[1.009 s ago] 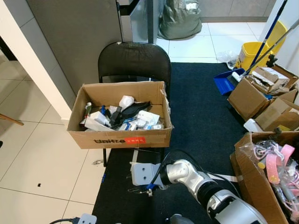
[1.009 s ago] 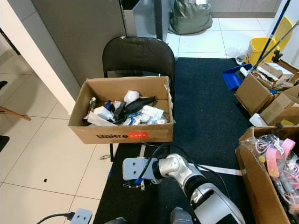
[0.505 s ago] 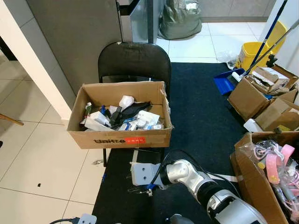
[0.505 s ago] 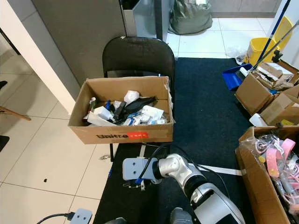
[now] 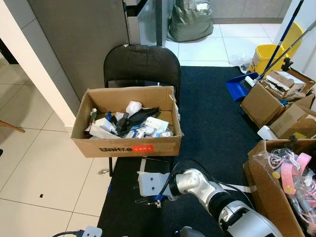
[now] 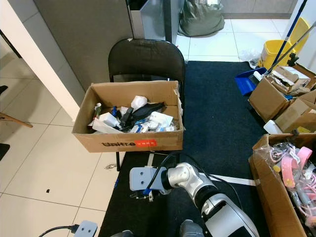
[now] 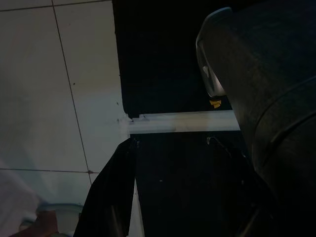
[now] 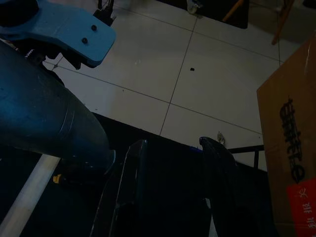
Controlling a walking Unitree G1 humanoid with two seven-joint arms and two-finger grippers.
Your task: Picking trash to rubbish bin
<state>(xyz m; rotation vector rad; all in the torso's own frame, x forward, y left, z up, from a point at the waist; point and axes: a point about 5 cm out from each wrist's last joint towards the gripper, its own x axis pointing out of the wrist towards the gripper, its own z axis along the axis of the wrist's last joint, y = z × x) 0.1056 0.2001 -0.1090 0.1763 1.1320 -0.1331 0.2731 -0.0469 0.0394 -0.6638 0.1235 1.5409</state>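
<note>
A cardboard box [image 5: 126, 146] stands on the seat of a black chair [image 5: 142, 61] and holds mixed trash [image 5: 131, 123]: wrappers, paper and a black bag. My right arm's silver wrist [image 5: 150, 184] hangs low over the black carpet, just in front of the chair. In the right wrist view my right gripper [image 8: 173, 182] is open, with dark carpet between its two black fingers [image 8: 129, 187] and the box's printed side at the edge. My left arm hangs idle; one black finger [image 7: 111, 192] of it crosses the carpet's edge and white tiles.
A small scrap [image 5: 102, 172] lies on the tiles left of the chair. Open cardboard boxes [image 5: 276, 101] and a box with pink items [image 5: 289, 173] line the right. A yellow mop bucket [image 5: 266, 55], a blue dustpan [image 5: 238, 86] and a green bag [image 5: 190, 22] stand behind. My left gripper's grey housing shows near left.
</note>
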